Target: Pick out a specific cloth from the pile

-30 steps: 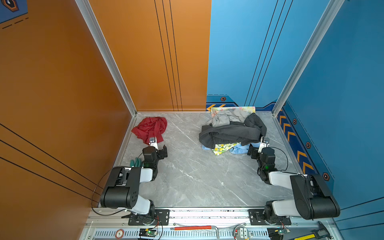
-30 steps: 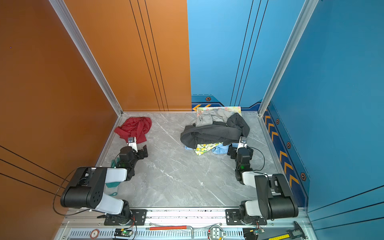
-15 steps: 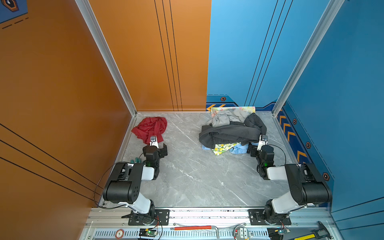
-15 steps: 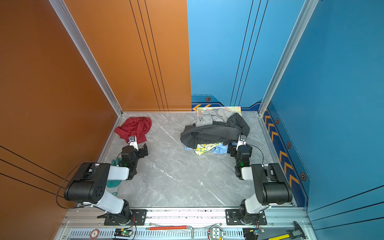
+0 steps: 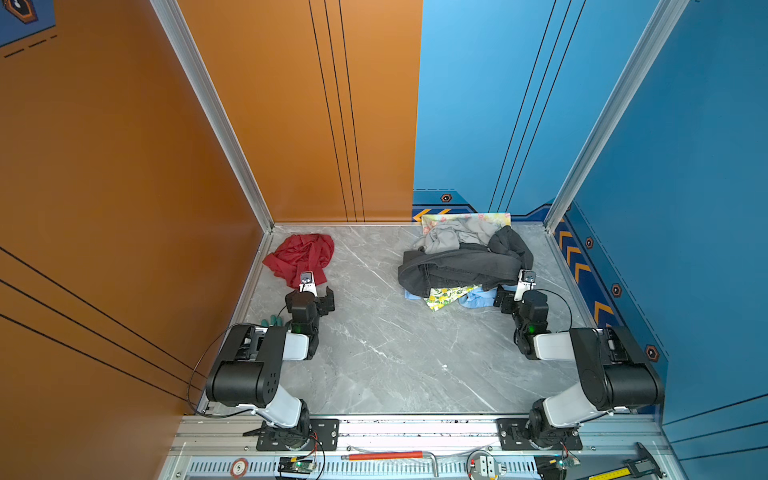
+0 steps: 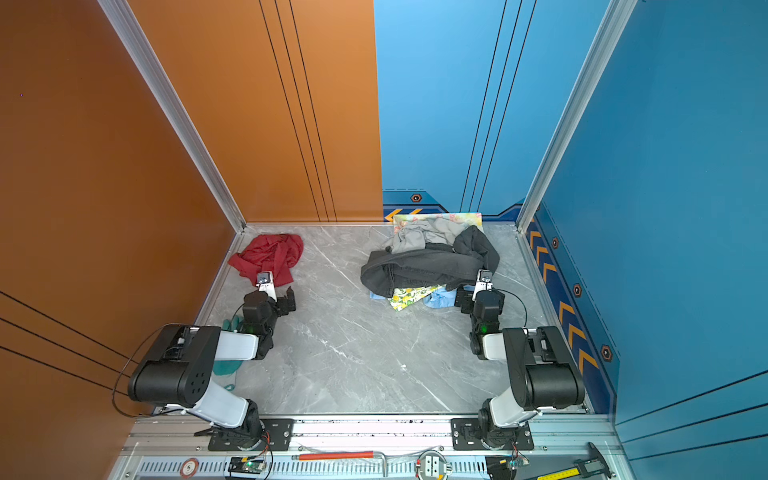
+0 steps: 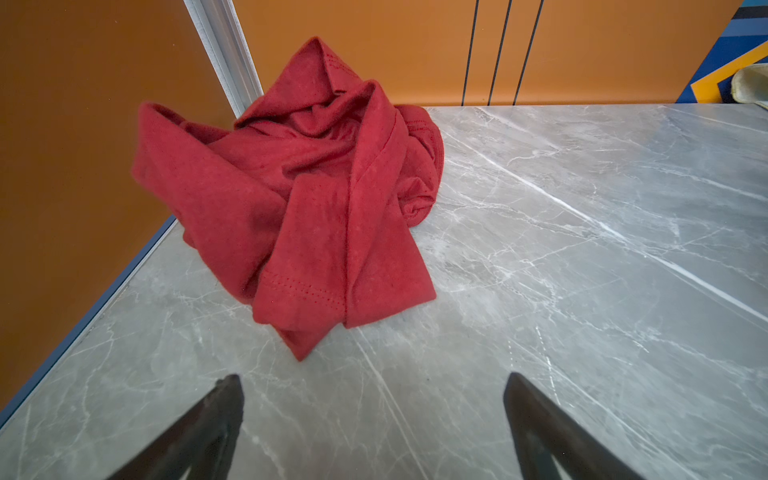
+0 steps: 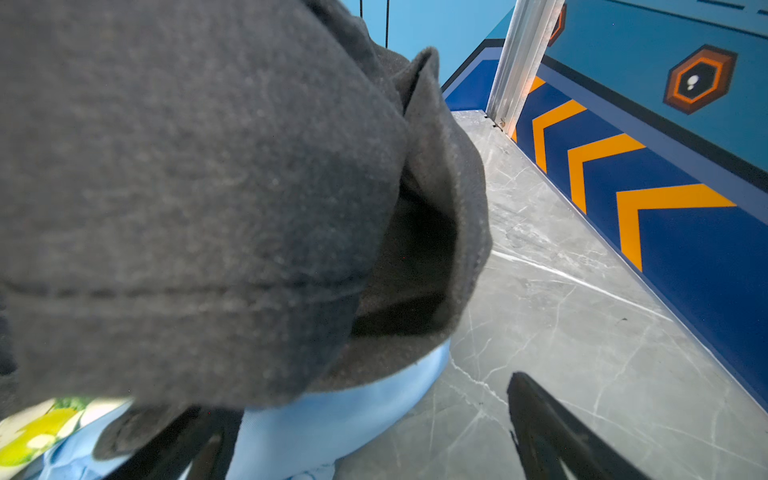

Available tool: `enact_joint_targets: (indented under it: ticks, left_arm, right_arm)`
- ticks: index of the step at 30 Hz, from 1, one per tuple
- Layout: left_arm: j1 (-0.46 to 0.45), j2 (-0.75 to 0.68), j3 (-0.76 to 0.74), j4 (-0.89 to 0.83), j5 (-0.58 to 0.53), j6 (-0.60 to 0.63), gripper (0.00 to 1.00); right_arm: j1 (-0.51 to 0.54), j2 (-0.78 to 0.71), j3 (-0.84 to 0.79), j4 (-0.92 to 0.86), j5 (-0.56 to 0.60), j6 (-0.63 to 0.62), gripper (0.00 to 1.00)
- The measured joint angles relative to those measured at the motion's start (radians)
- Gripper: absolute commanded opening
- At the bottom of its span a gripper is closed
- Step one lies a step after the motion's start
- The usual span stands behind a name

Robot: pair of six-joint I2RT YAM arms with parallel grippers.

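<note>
Both arms have shifted slightly; each gripper (image 7: 374,415) (image 8: 374,419) gapes empty, the left over grey marble tabletop (image 5: 395,353), the right at the pile's near right edge.

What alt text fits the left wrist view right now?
A crumpled deep-red fabric cloth lies on the grey marble-patterned table by the orange wall, untouched; the open left gripper sits just short of it.

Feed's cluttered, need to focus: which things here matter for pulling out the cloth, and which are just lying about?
Job:
- red cloth
- pile
- left end effector, open
- right end effector, open

Lying about:
- teal glove
- red-handled tool
- caliper
</note>
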Motion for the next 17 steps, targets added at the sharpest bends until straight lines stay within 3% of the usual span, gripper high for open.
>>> enact_joint_targets:
  ticks: [17]
  left_arm:
    - [0.000,0.000,0.000,0.000,0.000,0.000,0.98]
  right_arm:
    - [-0.002,0.000,0.000,0.000,-0.023,0.000,1.00]
